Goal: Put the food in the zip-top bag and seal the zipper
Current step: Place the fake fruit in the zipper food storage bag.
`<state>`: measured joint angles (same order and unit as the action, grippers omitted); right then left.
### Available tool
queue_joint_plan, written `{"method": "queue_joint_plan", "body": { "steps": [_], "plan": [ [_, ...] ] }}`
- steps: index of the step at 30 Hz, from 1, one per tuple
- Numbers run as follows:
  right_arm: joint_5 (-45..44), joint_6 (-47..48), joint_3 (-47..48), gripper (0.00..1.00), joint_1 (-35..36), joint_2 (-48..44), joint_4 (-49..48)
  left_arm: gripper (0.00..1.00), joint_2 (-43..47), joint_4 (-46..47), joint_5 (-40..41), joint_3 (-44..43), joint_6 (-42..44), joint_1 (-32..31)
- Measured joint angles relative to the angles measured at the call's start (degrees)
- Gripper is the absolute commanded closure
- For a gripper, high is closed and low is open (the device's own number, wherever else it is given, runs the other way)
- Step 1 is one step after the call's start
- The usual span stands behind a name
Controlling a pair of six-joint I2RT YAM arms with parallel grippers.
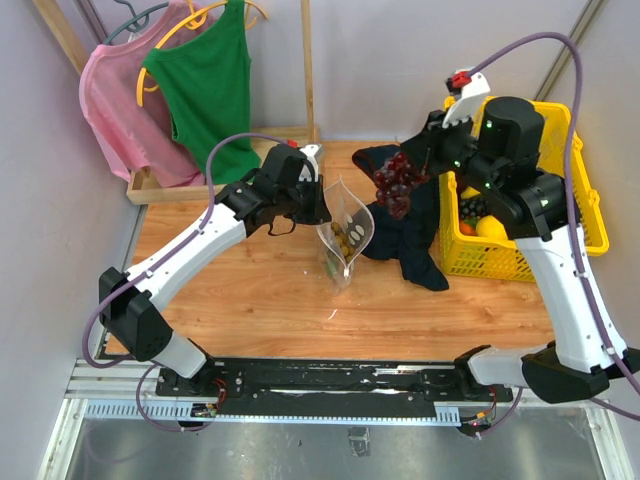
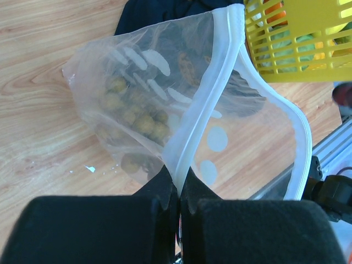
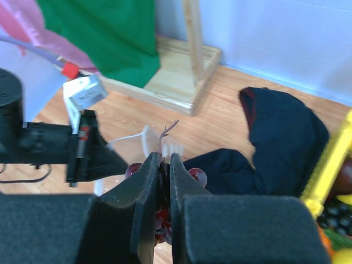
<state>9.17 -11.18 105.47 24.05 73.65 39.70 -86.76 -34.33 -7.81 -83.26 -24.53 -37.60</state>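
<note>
The clear zip-top bag (image 1: 345,240) stands open on the table with the tan longan cluster (image 2: 137,118) inside. My left gripper (image 1: 318,207) is shut on the bag's zipper strip (image 2: 201,115) at its left rim and holds the mouth up; in the left wrist view the gripper (image 2: 180,190) pinches the white strip. My right gripper (image 1: 425,152) is shut on the stem of the dark purple grapes (image 1: 397,183), which hang in the air just right of the bag's mouth. In the right wrist view the grapes (image 3: 197,176) show on either side of the shut gripper (image 3: 164,162).
The yellow lattice basket (image 1: 580,215) at the right holds more fruit (image 1: 490,226). A dark navy cloth (image 1: 410,235) lies between bag and basket. A wooden stand (image 1: 200,185) with green and pink tops on hangers is at the back left.
</note>
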Motion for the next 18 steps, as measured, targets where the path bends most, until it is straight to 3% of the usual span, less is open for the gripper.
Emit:
{"method": "queue_joint_plan", "body": {
  "steps": [8, 18],
  "plan": [
    [0.3, -1.6, 0.1, 0.99, 9.5, 3.8, -3.5, 0.99, -0.3, 0.0, 0.0, 0.0, -0.4, 0.0],
    [1.1, -3.2, 2.1, 0.99, 13.1, 5.3, -5.6, 1.0, -0.6, 0.0, 0.2, 0.0, -0.4, 0.0]
  ]
}}
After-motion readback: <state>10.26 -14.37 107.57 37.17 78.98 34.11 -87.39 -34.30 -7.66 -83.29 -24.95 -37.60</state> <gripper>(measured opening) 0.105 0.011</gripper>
